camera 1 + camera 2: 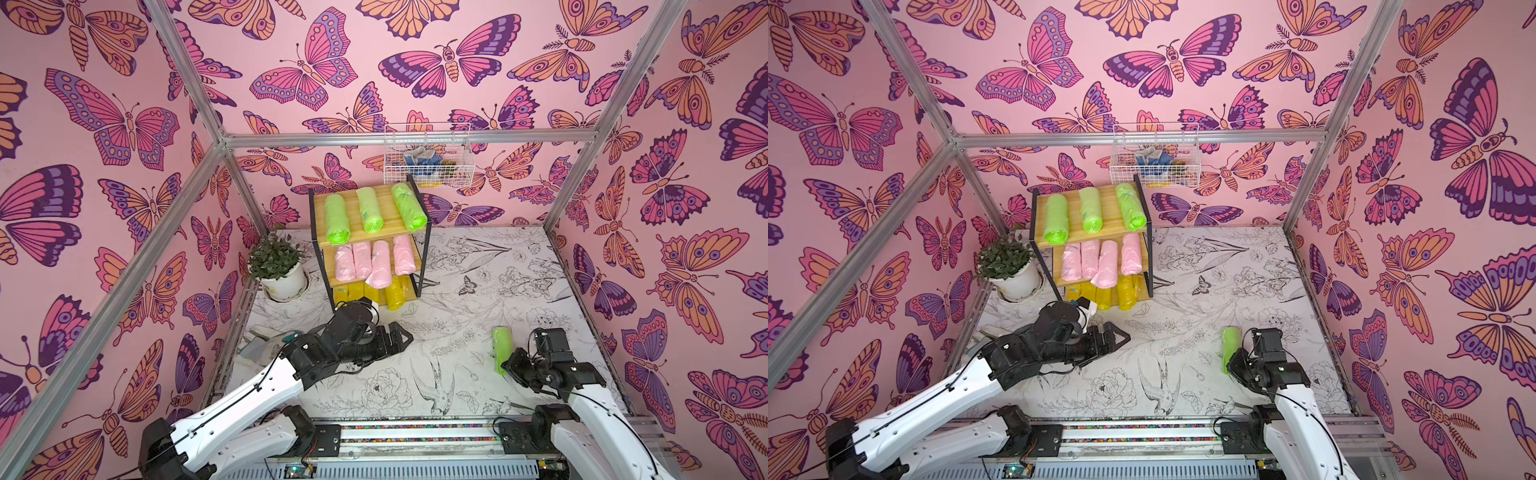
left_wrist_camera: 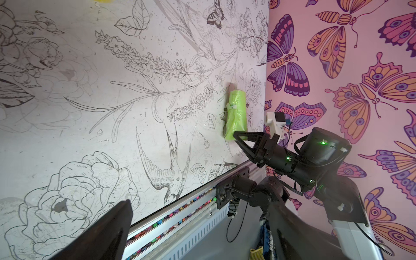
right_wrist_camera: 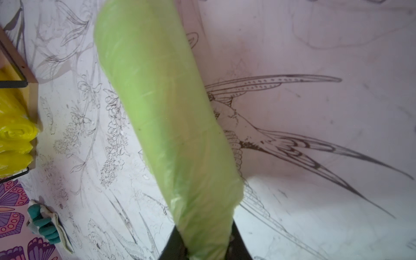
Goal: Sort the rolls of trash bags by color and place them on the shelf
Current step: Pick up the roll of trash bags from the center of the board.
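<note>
The shelf (image 1: 352,216) (image 1: 1074,216) stands at the back of the table. Three green rolls (image 1: 370,210) lie on its top board, several pink rolls (image 1: 380,264) on the middle board and yellow rolls (image 1: 392,295) on the bottom one. One more green roll (image 1: 502,347) (image 1: 1230,345) (image 2: 236,112) (image 3: 168,126) is at the right of the table. My right gripper (image 1: 509,368) (image 1: 1235,365) (image 3: 204,247) is shut on its near end. I cannot tell whether the roll touches the table. My left gripper (image 1: 401,336) (image 1: 1121,336) (image 2: 198,243) is open and empty in front of the shelf.
A potted plant (image 1: 276,257) sits left of the shelf. A white wire basket (image 1: 428,156) hangs on the back wall above it. A glove and cloth (image 1: 270,340) (image 3: 45,225) lie at the table's left edge. The arms' rail (image 1: 415,432) runs along the front.
</note>
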You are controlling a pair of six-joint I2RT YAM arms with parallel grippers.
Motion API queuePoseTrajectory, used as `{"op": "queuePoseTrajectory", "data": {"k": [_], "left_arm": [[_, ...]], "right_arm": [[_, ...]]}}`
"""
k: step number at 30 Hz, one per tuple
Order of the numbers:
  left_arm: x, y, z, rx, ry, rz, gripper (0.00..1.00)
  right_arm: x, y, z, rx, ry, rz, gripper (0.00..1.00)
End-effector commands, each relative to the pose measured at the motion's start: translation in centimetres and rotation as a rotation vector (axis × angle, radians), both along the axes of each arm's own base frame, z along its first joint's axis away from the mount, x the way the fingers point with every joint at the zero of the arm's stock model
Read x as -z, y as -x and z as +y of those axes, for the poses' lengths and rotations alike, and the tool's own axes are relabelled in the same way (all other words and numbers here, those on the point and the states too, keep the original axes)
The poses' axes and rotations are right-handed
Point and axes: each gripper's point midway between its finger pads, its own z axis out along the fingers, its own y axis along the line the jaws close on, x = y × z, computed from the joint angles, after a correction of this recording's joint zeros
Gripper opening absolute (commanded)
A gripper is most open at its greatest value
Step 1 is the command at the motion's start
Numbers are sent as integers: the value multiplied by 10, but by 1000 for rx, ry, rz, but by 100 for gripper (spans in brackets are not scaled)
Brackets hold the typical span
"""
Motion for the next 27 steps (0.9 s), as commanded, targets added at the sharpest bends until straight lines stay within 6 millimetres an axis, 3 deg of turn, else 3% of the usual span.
{"op": "queuePoseTrajectory", "data": {"k": [1,11,19,23,27], "left_arm": [[-29,-3,-15,37,106,-41,100],[-99,-10,-53,136,393,-180,100],[-116,-15,-80,174,423,-246,100],[-111,-21,-77,126,391,-286,100],[-118,-18,-73,123,387,-339,100]], "right_arm": [[-41,-5,9,-68,-16,-81,0],[-129,-4,46,-211,-163,-231,0],[-208,-1,110,-429,-242,-383,0],[-231,2,140,-514,-266,-425,0],[-239,5,162,-580,-245,-434,0]]}}
